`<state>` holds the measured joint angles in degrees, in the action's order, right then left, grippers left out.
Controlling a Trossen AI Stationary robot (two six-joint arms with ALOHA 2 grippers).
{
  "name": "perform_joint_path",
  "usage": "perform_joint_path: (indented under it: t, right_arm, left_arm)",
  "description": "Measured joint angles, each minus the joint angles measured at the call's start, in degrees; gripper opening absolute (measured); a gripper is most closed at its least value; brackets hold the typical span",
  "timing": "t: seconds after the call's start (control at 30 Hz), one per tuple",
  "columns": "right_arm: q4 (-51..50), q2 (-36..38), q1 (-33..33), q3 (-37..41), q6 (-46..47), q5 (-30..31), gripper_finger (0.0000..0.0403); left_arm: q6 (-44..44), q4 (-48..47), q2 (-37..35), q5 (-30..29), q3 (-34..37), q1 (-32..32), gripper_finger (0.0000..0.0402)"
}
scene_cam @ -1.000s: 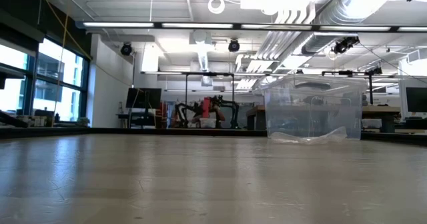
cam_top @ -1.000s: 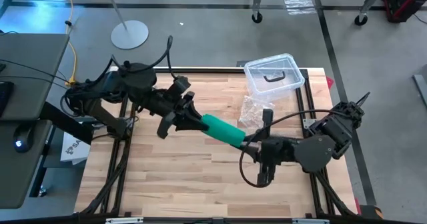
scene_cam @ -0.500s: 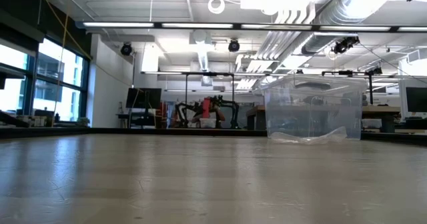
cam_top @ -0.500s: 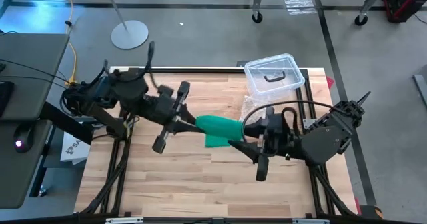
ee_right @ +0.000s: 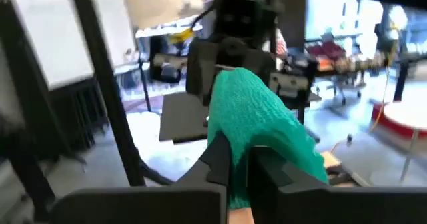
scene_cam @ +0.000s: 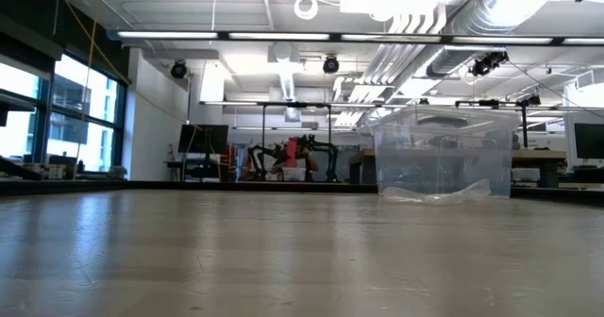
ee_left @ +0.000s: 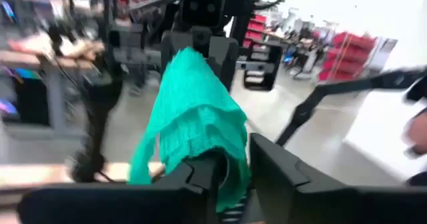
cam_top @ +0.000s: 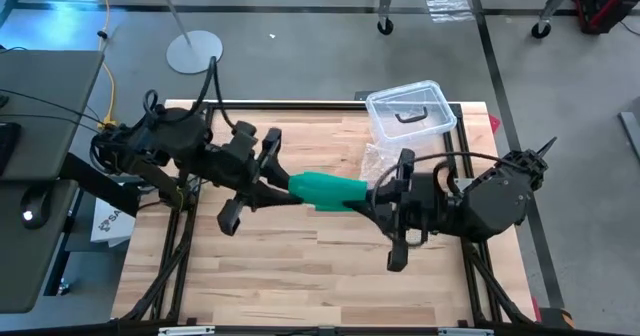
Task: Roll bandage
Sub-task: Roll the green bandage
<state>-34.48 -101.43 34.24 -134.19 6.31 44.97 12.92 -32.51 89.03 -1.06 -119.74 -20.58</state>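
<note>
The green bandage (cam_top: 325, 189) is a short, thick bundle held in the air over the middle of the wooden table (cam_top: 300, 266), stretched between both grippers. My left gripper (cam_top: 287, 186) is shut on its left end, my right gripper (cam_top: 367, 201) on its right end. Both point level, toward each other. In the left wrist view the bandage (ee_left: 197, 111) runs from my own fingers to the right gripper beyond. In the right wrist view the bandage (ee_right: 257, 117) runs to the left gripper. The low view shows neither gripper nor the bandage. My left gripper pinches the bandage's left end (ee_left: 230, 174) between its two fingers, coming in level from the table's left, along the bandage. The cloth there is bunched in several layers and is lifted clear of the table. My right gripper pinches the bandage's right end (ee_right: 239, 181) between its two fingers, coming in level from the table's right, along the bandage. The green bundle swells out beyond the fingertips and is clear of the table.
A clear plastic box with a black handle (cam_top: 410, 111) stands at the table's far right, and shows as well in the low view (scene_cam: 444, 152). A crinkly clear bag (cam_top: 380, 161) lies in front of it, close behind the right gripper. The table's near half is bare wood.
Both wrists have rolled about the line of the bandage while staying level. The bandage, slanted a second ago and with a loose flap hanging half a second ago, is now a compact, nearly level bundle, a little farther toward the table's left.
</note>
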Motion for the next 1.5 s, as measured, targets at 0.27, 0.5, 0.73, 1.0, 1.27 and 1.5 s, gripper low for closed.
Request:
perform_joint_path:
  t: [0.27,0.5,0.73,1.0,1.27,1.5]
  right_arm:
    - [-1.97,0.16,0.00,-0.02,-6.89,-4.16,0.0059]
    - [-7.58,1.49,0.16,0.00,-1.39,-6.20,0.0152]
    - [-11.11,2.43,4.97,0.00,-15.01,-1.17,0.0200]
    - [-19.59,2.36,9.33,0.07,-13.95,11.53,0.0201]
    - [-16.43,1.51,6.36,0.07,-7.98,13.47,0.0201]
    - [-10.31,1.29,2.86,0.04,-17.44,11.53,0.0162]
  left_arm:
    - [11.51,0.13,-0.55,1.96,0.07,0.23,0.0072]
    - [18.93,1.81,-0.70,0.11,0.15,0.24,0.0015]
    - [32.09,3.80,-0.87,-1.38,0.17,0.70,0.0014]
    - [37.59,3.94,-1.91,-0.34,0.11,1.91,0.0012]
    - [41.25,3.74,-1.92,4.05,0.04,4.17,0.0017]
    - [41.49,4.04,-1.59,5.38,0.03,4.48,0.0022]
